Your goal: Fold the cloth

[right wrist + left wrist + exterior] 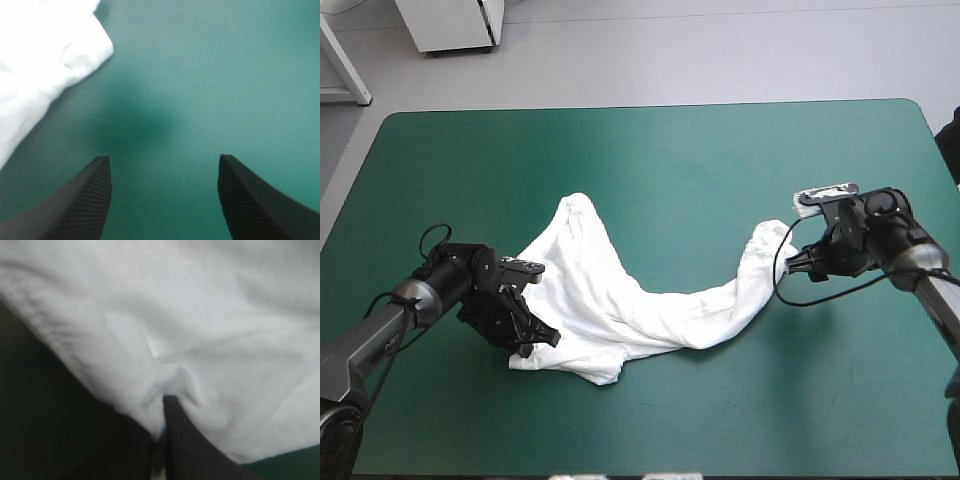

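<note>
High view: white T-shirt [620, 300], crumpled, stretched across the middle of the teal-green table [670, 150]; left tool [535, 335] at its near-left edge, right tool [790, 262] just beside its right end. Left wrist view: left tool [164, 402] clenched on T-shirt [200, 315] fabric. Right wrist view: right tool [165, 170] released, spread wide over bare table, T-shirt [40, 60] beside it.

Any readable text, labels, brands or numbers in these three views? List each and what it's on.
None readable in any view.
The T-shirt is plain white, with no print or tag showing.
No markings on the teal-green cover.
No lettering on the left pincer or the right pincer.
</note>
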